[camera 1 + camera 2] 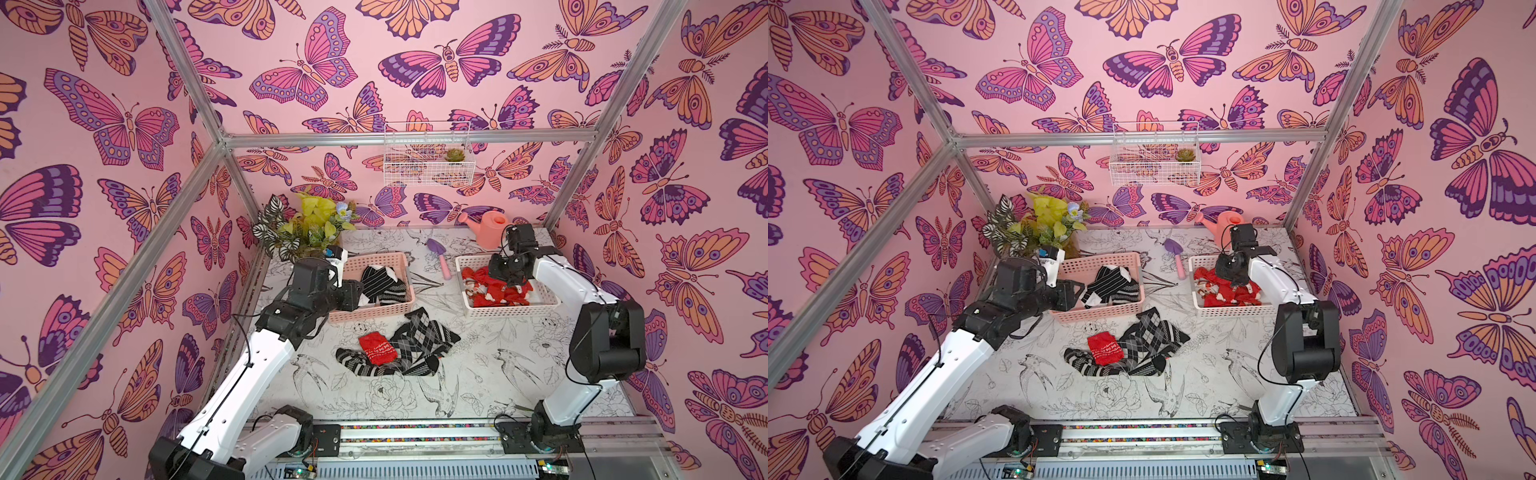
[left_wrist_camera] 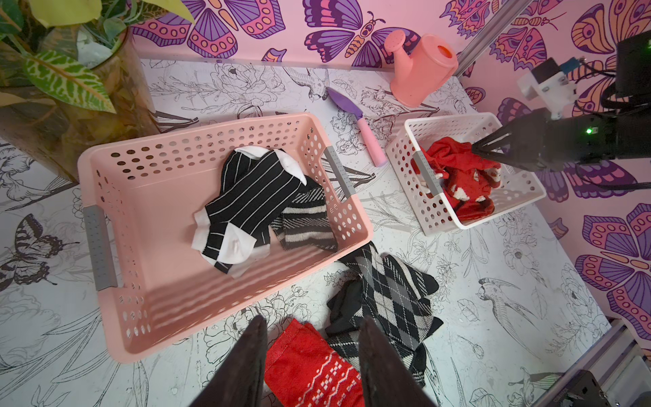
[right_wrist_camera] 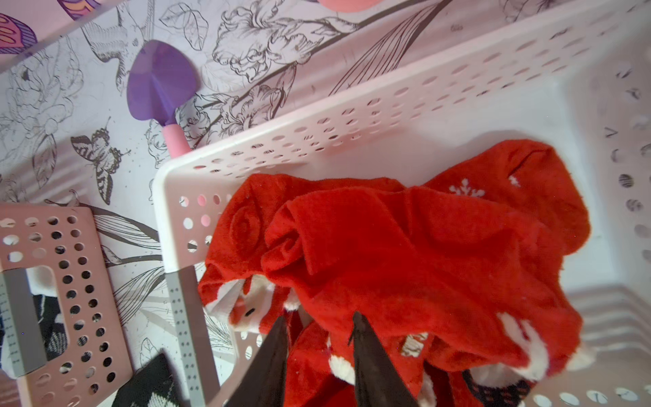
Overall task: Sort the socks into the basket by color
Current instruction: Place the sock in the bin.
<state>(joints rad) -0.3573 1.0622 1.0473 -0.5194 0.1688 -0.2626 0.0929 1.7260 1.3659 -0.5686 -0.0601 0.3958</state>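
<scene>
Right gripper [image 3: 318, 319] parted over red socks [image 3: 405, 246], seemingly empty (tips hidden from above); left gripper [image 2: 310, 324] part open, empty.

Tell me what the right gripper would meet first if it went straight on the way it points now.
Most likely the red socks in the white basket: the right gripper points down at that pile, jaws apart, close to the cloth. The exact gap is unclear.

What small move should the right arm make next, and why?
Probably lift the right end effector straight up, clear of the white basket. Its jaws stand apart just above the red socks piled there, apparently gripping nothing, and one red sock lies unsorted on the table atop black patterned socks.
</scene>
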